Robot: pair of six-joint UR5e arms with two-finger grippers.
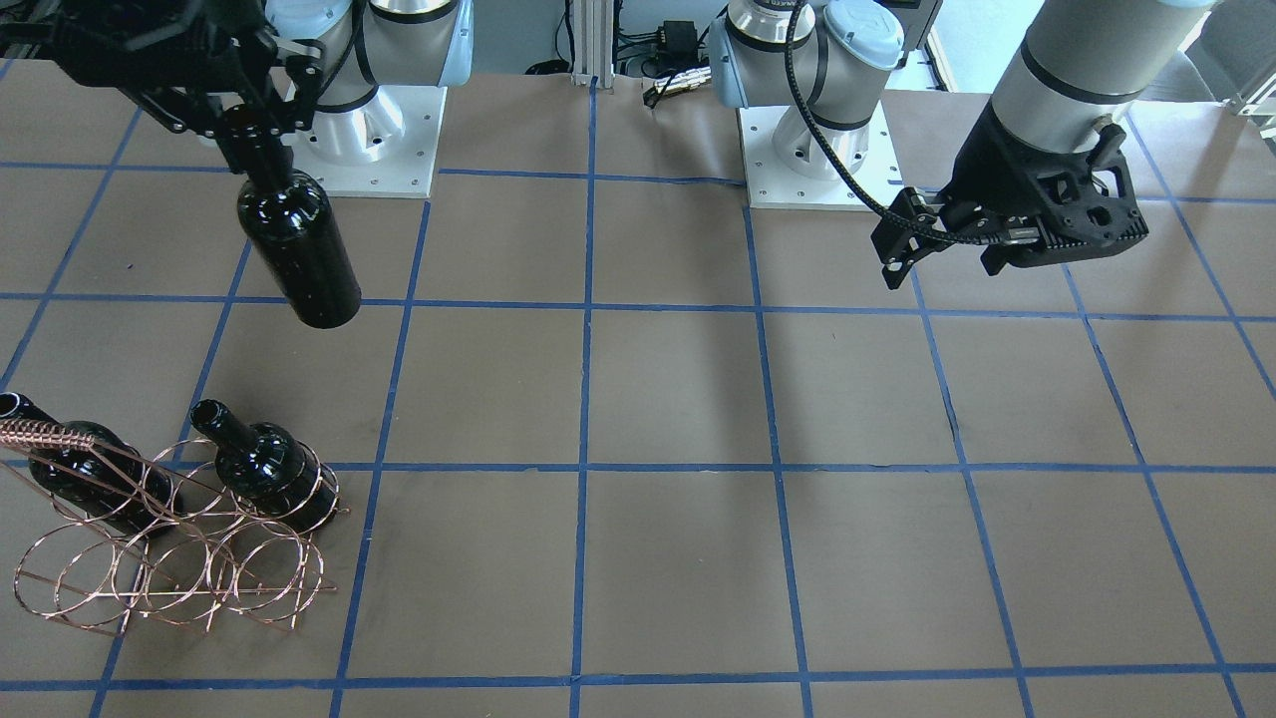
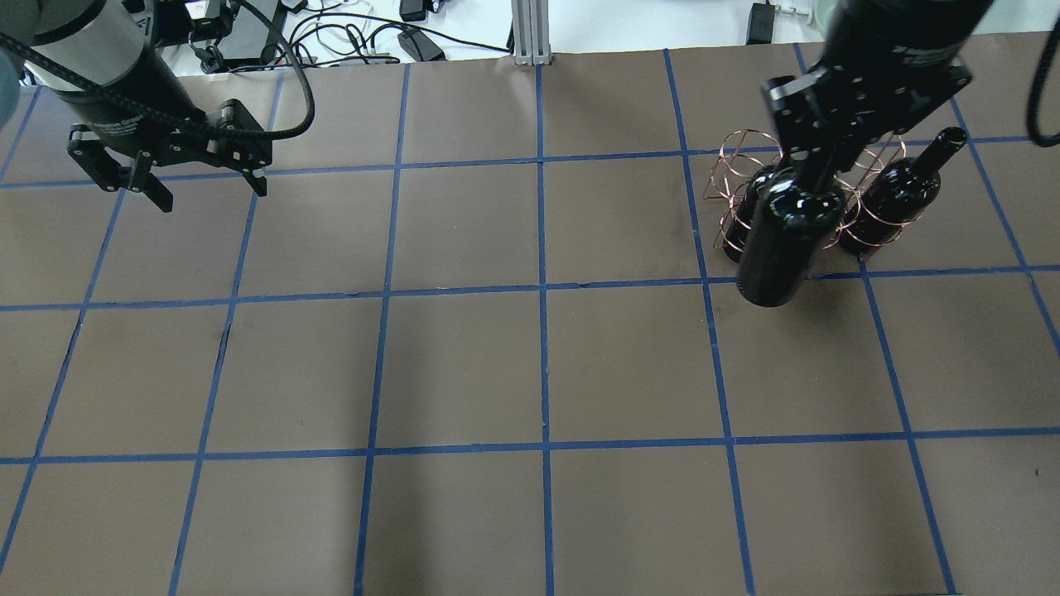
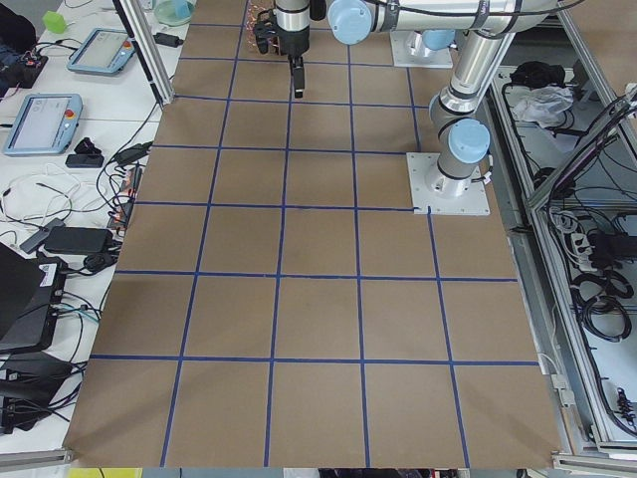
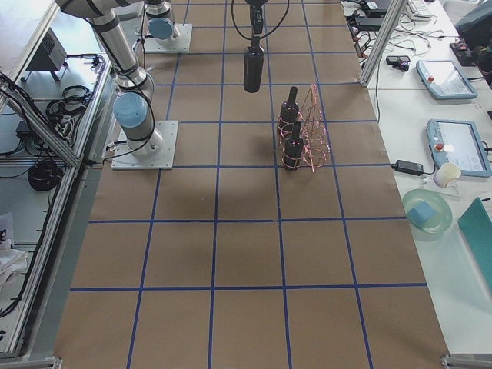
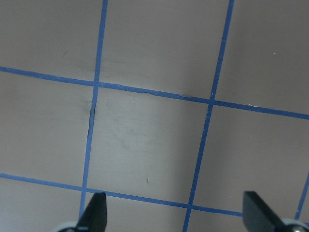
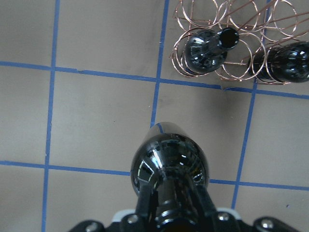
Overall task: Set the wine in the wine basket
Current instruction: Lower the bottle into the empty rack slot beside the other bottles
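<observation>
Right gripper (image 1: 249,135) is holding the wine (image 1: 299,249) by its neck, near the wine basket (image 1: 55,432). Left gripper (image 2: 211,194) is gaping wide.

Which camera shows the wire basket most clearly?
The front-facing view: the basket is unblocked, rings and handle clear. Overhead, the held bottle covers part of it; the right wrist view crops it; side views show it small.

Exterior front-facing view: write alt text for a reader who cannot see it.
The right gripper holds a black wine bottle by its neck, hanging clear above the brown gridded table. Nearer the camera, a copper wire wine basket already holds two more bottles. The left gripper hovers empty, fingers open, on the opposite side.
</observation>
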